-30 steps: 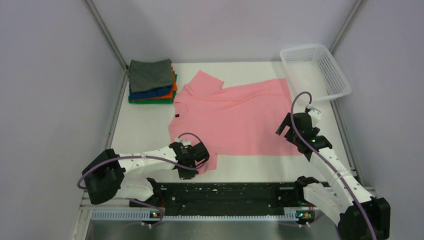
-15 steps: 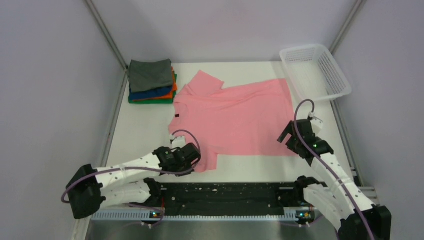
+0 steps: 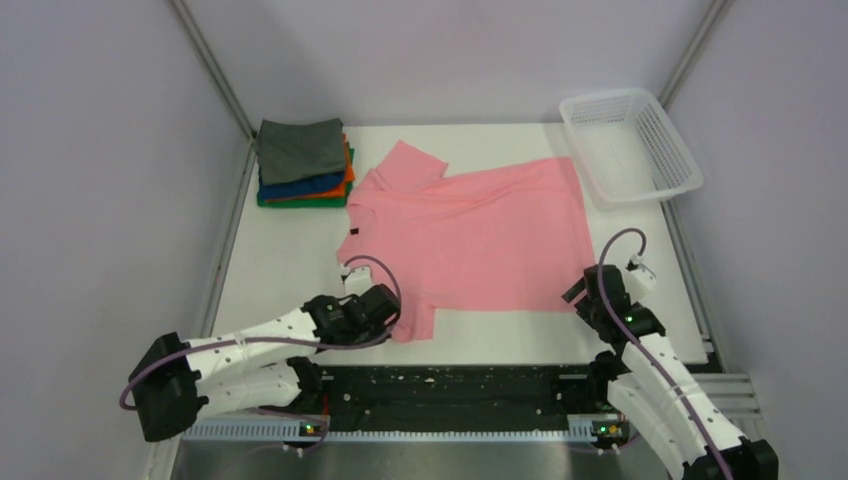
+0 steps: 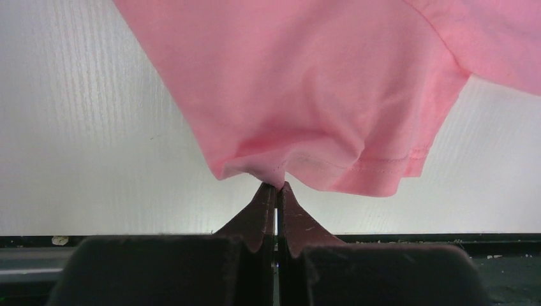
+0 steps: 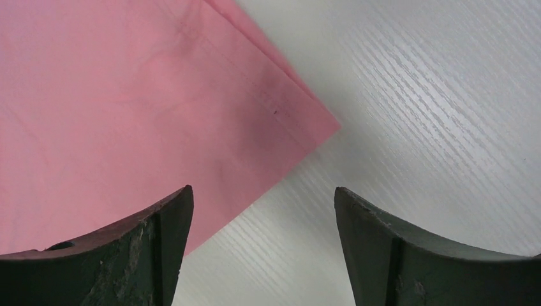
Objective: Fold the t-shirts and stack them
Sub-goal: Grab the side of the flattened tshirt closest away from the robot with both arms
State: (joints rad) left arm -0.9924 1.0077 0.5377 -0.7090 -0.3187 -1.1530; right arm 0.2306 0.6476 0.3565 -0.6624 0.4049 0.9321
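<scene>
**Now: left gripper (image 4: 276, 188) clamped on pink t-shirt (image 3: 470, 235) sleeve; right gripper (image 5: 263, 197) spread wide**

White plastic mesh basket (image 3: 610, 98) at far right corner of table (image 3: 280, 260): rectangular, lattice walls, flared rim.
Folded stack (image 3: 302, 165) at far left corner: dark grey shirt (image 3: 298, 148) on top, with blue shirt (image 3: 300, 187), orange shirt (image 3: 349, 170) and green shirt (image 3: 290, 202) showing as edges beneath.
Pink t-shirt is spread flat mid-table, collar toward left edge, hem toward right edge. Cloth is smooth, hems stitched.
Left gripper fingers are pressed together on the near sleeve's hem, and the cloth bunches and puckers at the pinch.
Right gripper jaws are well apart at the shirt's near right hem corner. Contact with the cloth cannot be told.
</scene>
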